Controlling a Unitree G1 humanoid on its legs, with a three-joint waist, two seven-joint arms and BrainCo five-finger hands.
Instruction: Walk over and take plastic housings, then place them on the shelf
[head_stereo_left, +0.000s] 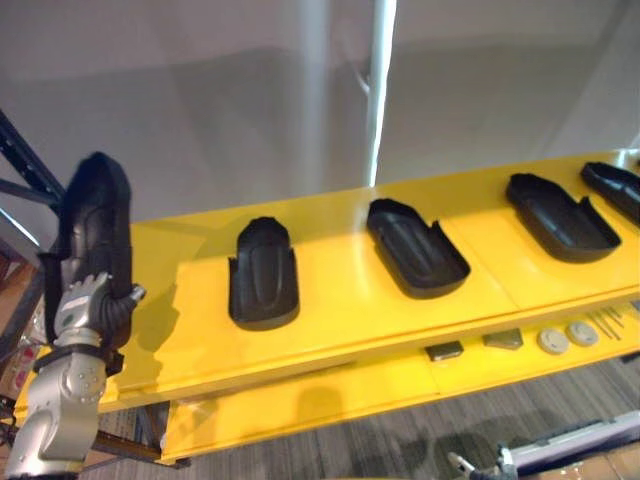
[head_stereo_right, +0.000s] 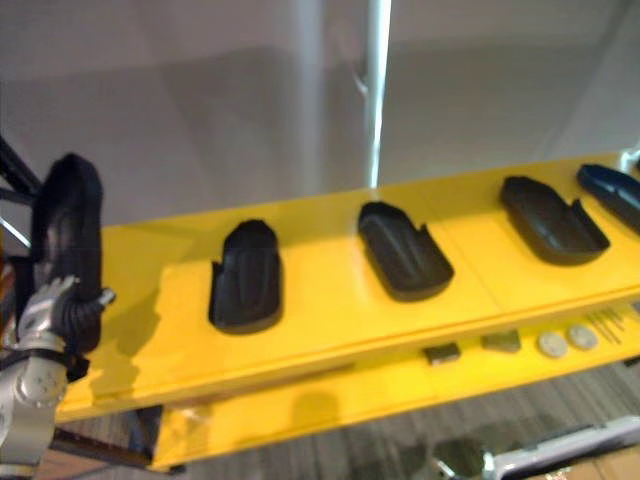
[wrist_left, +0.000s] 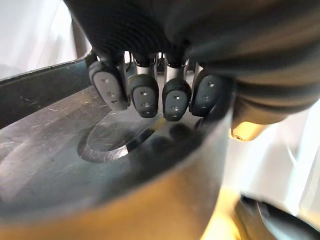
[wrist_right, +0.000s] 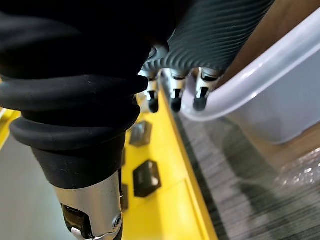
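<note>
At the yellow shelf's (head_stereo_left: 340, 300) left end, my left robot hand (head_stereo_left: 95, 305) clasping a glossy black housing (head_stereo_left: 95, 215) upright — four scooped shells (head_stereo_left: 264, 272) (head_stereo_left: 417, 247) (head_stereo_left: 560, 218) (head_stereo_left: 615, 188) lying along it, right robot hand (wrist_right: 172, 95) slack-fingered by a clear bin (wrist_right: 260, 70).

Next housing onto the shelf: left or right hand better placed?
Left. The left hand grips a black housing upright at the yellow shelf's left end, beside bare shelf surface. The right hand hangs low beside a clear bin, away from the shelf top.

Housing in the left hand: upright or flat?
Upright. The housing stands on end in the left hand, fingers curled over its edge, at the left end of the yellow shelf.
</note>
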